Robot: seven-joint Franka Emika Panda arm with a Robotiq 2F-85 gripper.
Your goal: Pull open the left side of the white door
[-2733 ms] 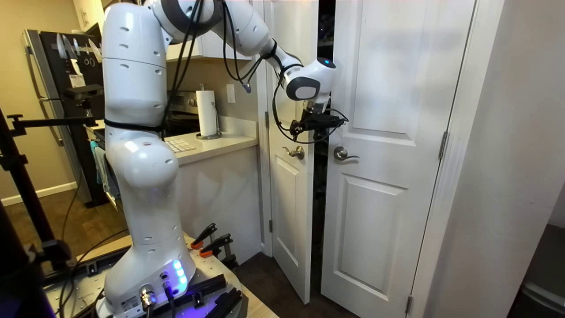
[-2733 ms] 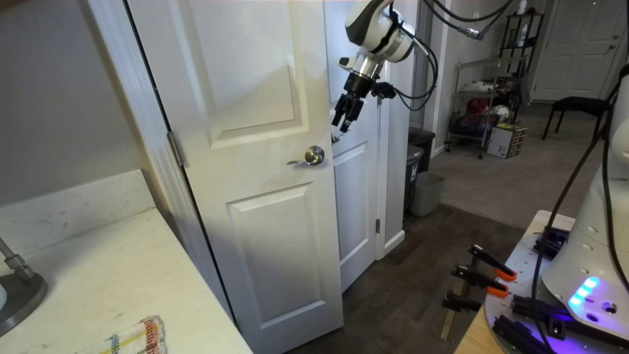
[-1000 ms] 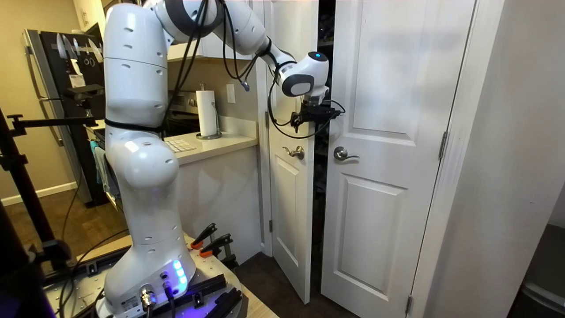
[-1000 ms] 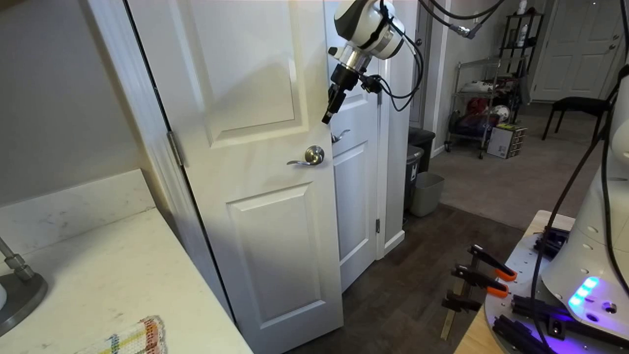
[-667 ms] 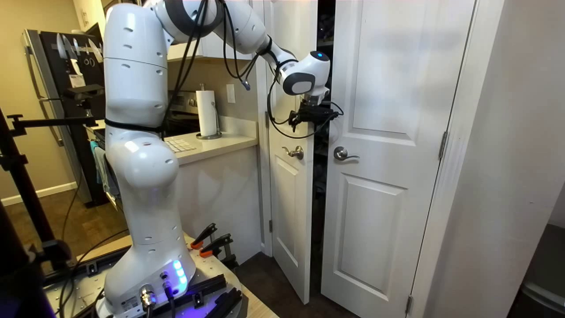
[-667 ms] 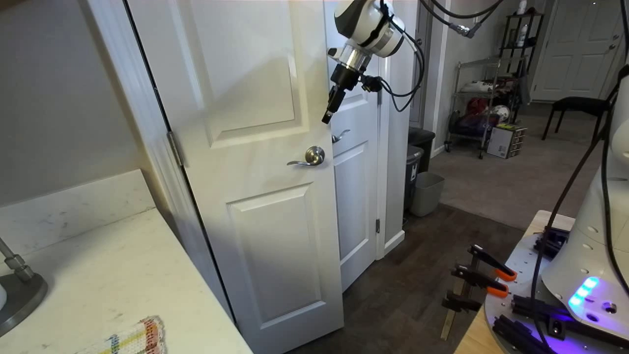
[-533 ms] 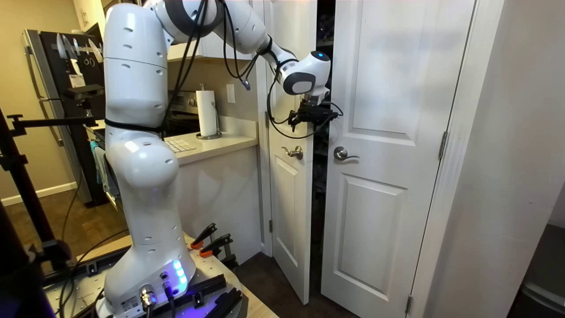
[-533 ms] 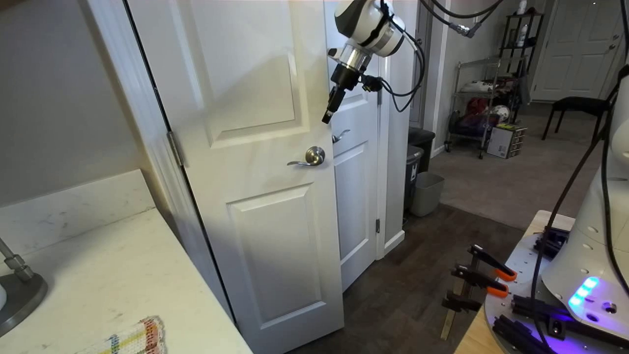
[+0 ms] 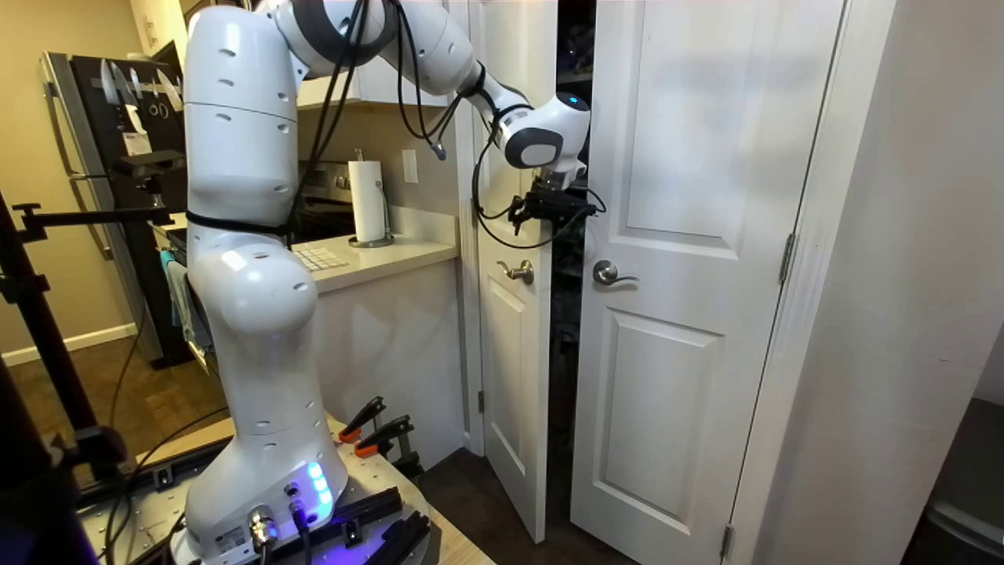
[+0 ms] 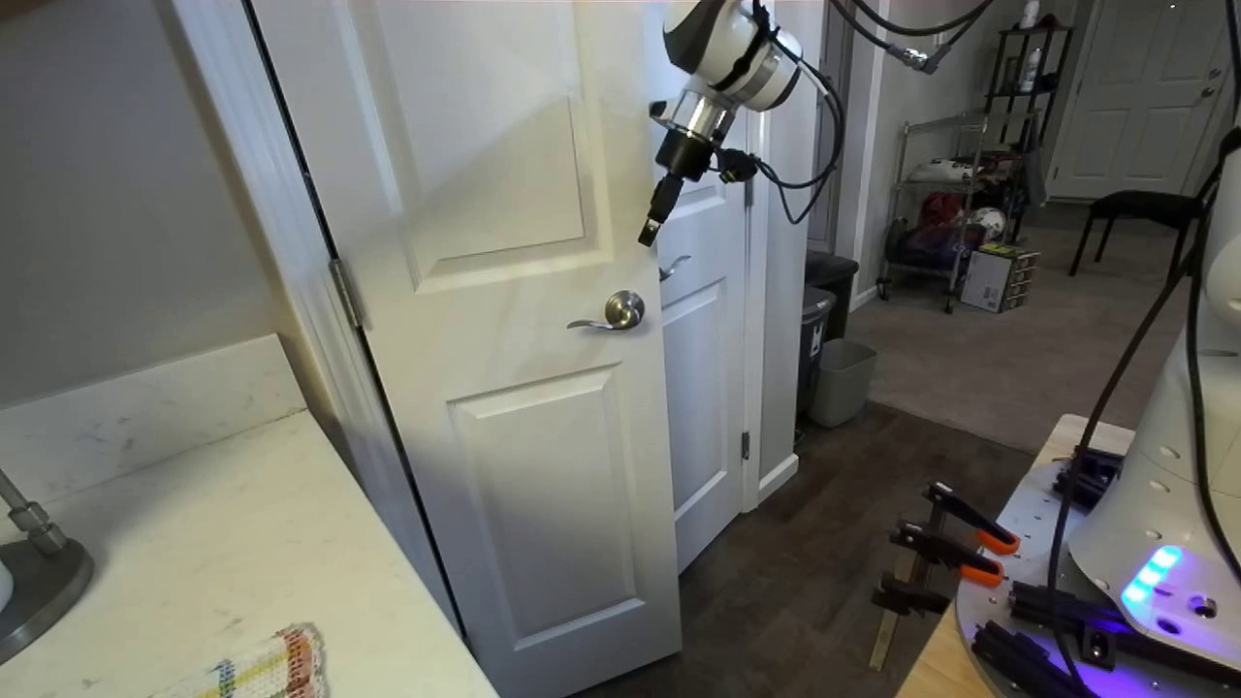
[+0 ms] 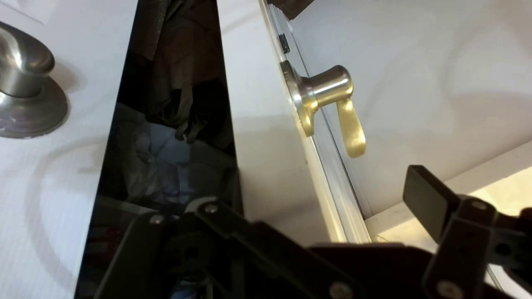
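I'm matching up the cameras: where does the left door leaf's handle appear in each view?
In an exterior view: left leaf's handle, near the centre, on the farther leaf.
In an exterior view: left leaf's handle, near the centre, on the nearer leaf.
In the wrist view: left leaf's handle, upper half, right of centre.
Shared landmark: right leaf's handle, in all three.

The left leaf (image 10: 514, 349) looks panelled, its lever handle (image 10: 621, 311) shiny metal.

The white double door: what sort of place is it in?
Probably a home kitchen, judging by what an exterior view shows left of the door: a fridge with knives on its side and a paper towel roll on a counter.
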